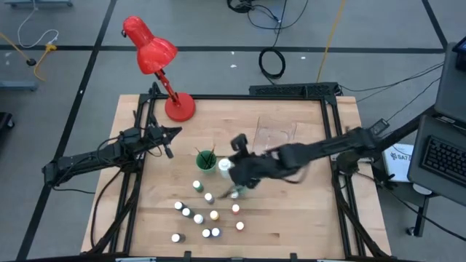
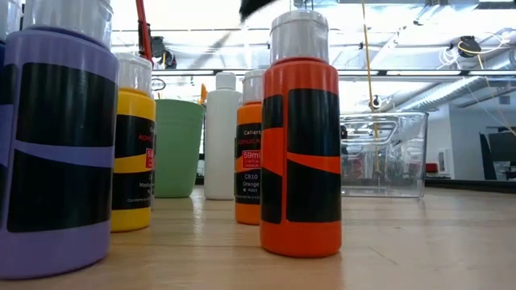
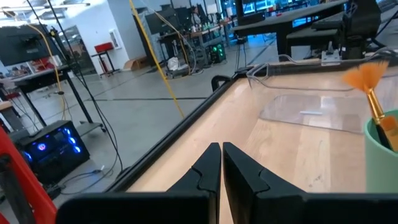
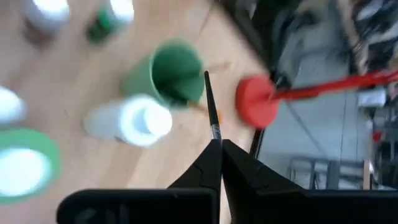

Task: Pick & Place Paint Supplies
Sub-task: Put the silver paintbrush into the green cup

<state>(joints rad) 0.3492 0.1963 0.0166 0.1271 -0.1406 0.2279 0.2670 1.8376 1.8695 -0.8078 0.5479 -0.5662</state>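
My right gripper [image 4: 219, 147] [image 1: 234, 173] hovers over the table's middle, just near-right of the green cup [image 4: 169, 76] [image 1: 206, 161], and is shut on a thin dark paintbrush [image 4: 210, 102]. A white bottle [image 4: 132, 122] [image 1: 224, 166] stands beside the cup. Other brushes stand in the cup, among them an orange fan brush [image 3: 367, 78]. Several small white-capped bottles [image 1: 198, 211] stand upright toward the near edge. My left gripper [image 3: 221, 150] [image 1: 170, 135] is shut on nothing and waits left of the cup. My right gripper pinches the paintbrush by one end of its handle [image 4: 216, 133], between the two fingertips. The brush runs straight on ahead of the fingers, in line with them. Its free end [image 4: 205, 76] is off to the side of the cup's mouth; whether it touches the cup I cannot tell.
A red desk lamp [image 1: 156, 62] stands at the far-left corner, its base [image 4: 256, 102] beyond the cup. The clear tray [image 1: 277, 131] [image 2: 383, 153] lies far right of the cup. In the low view, purple [image 2: 56, 137], yellow [image 2: 133, 153] and orange [image 2: 300, 137] bottles stand close.
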